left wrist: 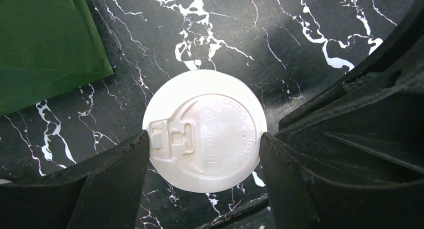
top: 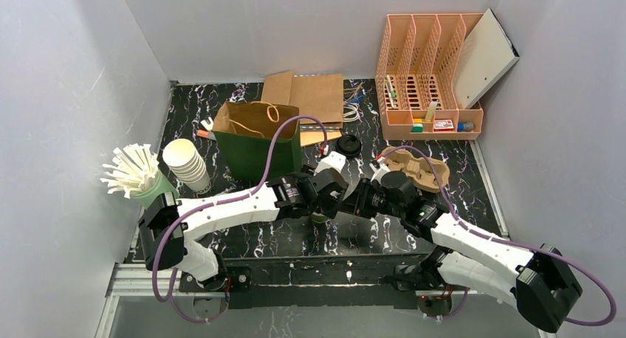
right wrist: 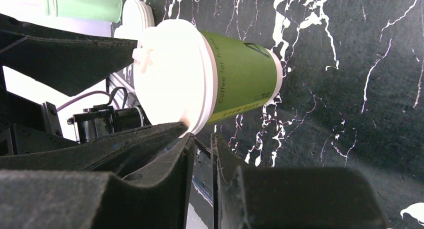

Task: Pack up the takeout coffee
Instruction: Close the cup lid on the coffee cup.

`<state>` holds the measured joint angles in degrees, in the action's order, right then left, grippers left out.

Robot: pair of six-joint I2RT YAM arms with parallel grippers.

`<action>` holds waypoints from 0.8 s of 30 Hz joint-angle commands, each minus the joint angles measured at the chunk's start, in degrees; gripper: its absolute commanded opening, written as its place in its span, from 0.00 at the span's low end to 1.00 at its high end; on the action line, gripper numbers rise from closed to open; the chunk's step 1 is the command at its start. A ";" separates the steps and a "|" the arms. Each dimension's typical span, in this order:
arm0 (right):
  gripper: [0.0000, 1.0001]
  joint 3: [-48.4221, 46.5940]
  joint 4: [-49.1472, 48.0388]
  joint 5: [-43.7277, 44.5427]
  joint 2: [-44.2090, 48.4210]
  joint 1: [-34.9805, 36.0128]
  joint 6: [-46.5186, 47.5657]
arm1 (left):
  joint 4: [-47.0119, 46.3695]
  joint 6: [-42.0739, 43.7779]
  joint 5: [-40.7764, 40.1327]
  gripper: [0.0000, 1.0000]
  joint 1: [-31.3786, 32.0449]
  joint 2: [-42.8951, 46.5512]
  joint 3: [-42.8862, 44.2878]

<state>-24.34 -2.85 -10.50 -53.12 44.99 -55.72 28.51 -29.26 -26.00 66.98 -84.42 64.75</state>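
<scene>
Along the left edge of the surface a tub of white stirrers and a stack of paper cups stand within reach as supplies. Just right of them the green bag stands with its mouth open, likely the place the drink is meant to go. Near the middle, in front of the bag, the green coffee cup appears to stand upright on the surface. The left pincer comes at it from above and grips it, one finger touching each side of the white lid (a hold at the rim that should let it lift straight up). Beside it, the right pincer is nearly closed on nothing, its tips close to the cup, perhaps to steady it. Further right lies a cardboard cup carrier.
</scene>
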 commanded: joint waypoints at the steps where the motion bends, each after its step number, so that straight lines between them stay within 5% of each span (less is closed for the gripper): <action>1: 0.27 1.22 -5.73 -2.51 -0.23 -0.99 -1.05 | 2.91 -1.09 2.39 0.67 -0.01 -2.95 -1.74; 12: 0.27 1.44 -4.48 0.73 3.95 -2.74 -1.17 | 4.12 -0.72 2.74 0.66 -0.01 -4.32 -0.59; 24: 0.28 -0.89 -6.33 -3.18 -2.38 -4.41 0.51 | 5.07 -0.20 2.87 0.66 -0.01 -4.00 0.94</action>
<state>-23.35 -5.76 -11.84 -54.48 41.23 -56.36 27.59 -29.34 -25.69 66.92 -86.17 66.11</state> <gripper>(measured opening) 0.275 0.708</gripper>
